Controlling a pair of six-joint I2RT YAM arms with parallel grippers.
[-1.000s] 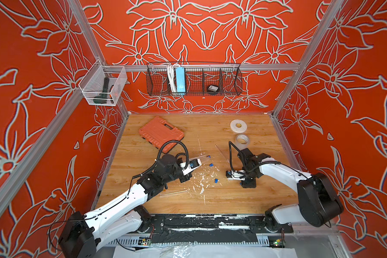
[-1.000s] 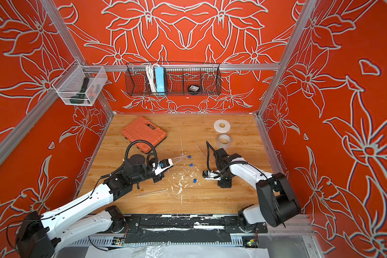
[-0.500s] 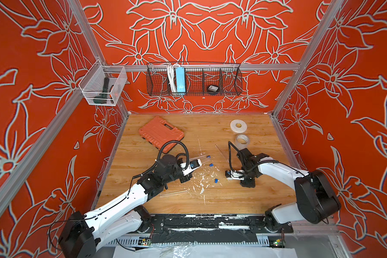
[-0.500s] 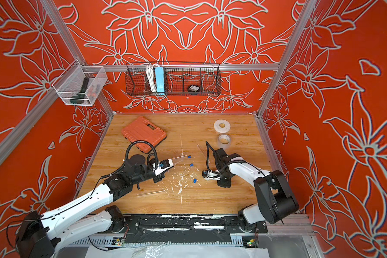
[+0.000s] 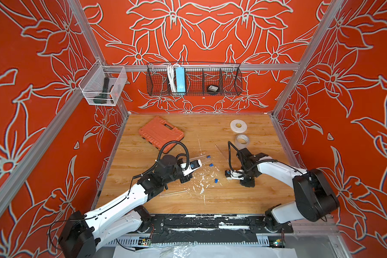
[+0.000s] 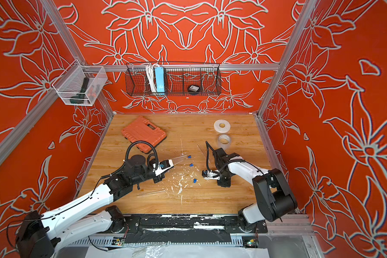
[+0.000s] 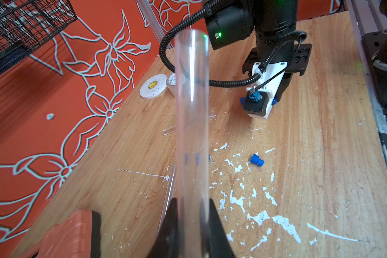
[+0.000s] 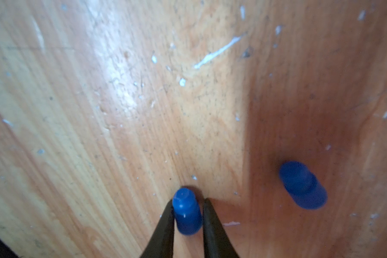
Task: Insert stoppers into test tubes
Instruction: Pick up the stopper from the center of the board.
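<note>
Two grippers are each closed on one small part.

Left wrist view: the left gripper (image 7: 192, 223) has its dark fingers clamped on the near end of a clear test tube (image 7: 192, 107). The tube's long axis runs straight away from the wrist, raised above the wooden table (image 7: 326, 160). Its far end, which looks like the open mouth, points toward the right arm. A loose blue stopper (image 7: 257, 160) lies on its side among white flecks. The thin wall suggests the tube is light, stiff, slick and brittle, so a gentle squeeze low on the barrel seems wise, leaving the mouth free.

Right wrist view: the right gripper (image 8: 188, 204) is down at the table, its two fingertips pressed against the sides of a gripped stopper (image 8: 186, 214). Its long axis lies in line with the fingers, rounded end pointing away from the wrist. Whether it has left the wood I cannot tell. A neighbour stopper (image 8: 302, 184) lies nearby, apart from the fingers. These plugs look tiny, light and rubbery — likely to squirt out of a hard pinch, so holding the wide end and leaving the narrow end free seems best.

Both top views: the held tube sits nearly level, aimed across the table at the right arm. Free stoppers (image 5: 211, 165) lie between the arms, and a spare tube (image 5: 173, 192) lies flat near the left arm.
</note>
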